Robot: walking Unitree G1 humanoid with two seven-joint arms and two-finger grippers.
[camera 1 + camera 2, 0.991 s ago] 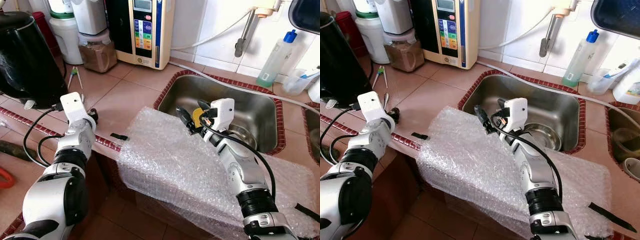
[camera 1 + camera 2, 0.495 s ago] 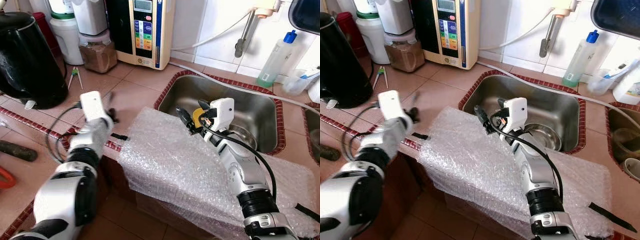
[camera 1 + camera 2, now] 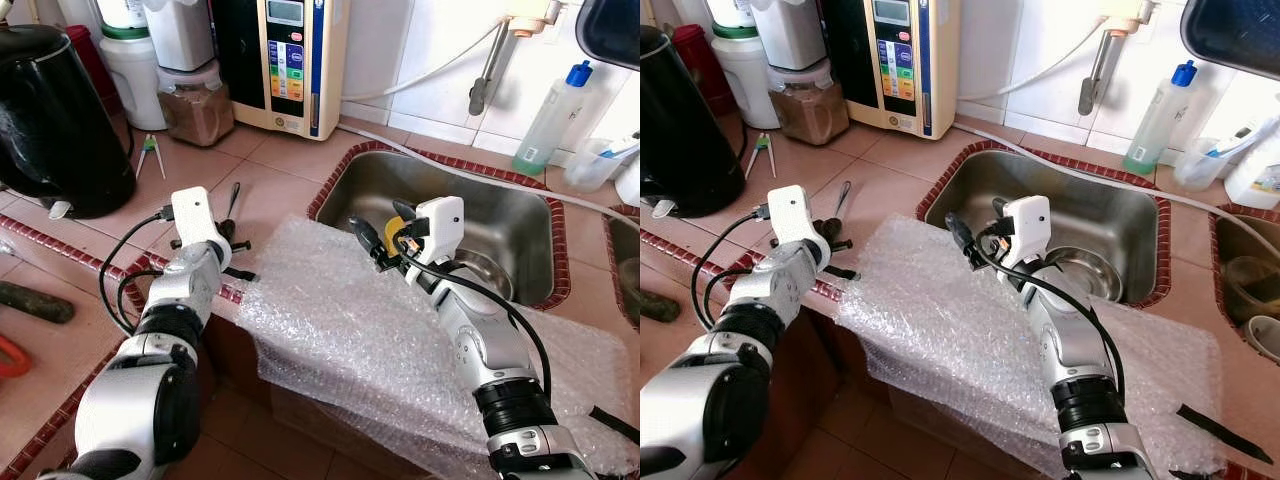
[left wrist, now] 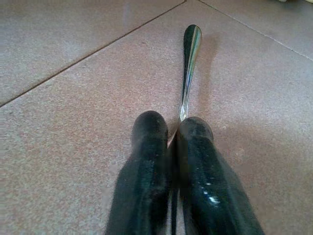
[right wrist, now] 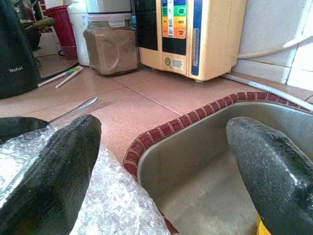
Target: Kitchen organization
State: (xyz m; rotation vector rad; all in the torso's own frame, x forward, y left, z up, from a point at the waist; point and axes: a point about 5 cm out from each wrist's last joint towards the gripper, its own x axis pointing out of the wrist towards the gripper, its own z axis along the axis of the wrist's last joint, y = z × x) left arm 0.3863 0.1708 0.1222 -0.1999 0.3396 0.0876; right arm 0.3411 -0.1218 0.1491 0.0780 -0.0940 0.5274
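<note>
- While lying on the tiled worktop (image 3: 280, 170) near its front edge, the spoon (image 4: 190, 63) sits clamped in the left gripper (image 4: 171, 142) jaws.
- Right gripper (image 5: 161, 161) hovers at the sink (image 3: 1110, 215) rim, jaws wide apart, holding nothing.

White tiled wall (image 3: 420, 60) behind a terracotta-tiled counter (image 3: 270, 165) — steel sink (image 3: 520, 225) inset, brightly lit.

Lying between kettle (image 3: 55, 120) and sink (image 3: 450, 215): tiled worktop (image 3: 270, 165). Draping over the front edge: bubble wrap (image 3: 340, 320). Crowding the back wall: jar (image 3: 195, 105), dispenser (image 3: 295, 60).
</note>
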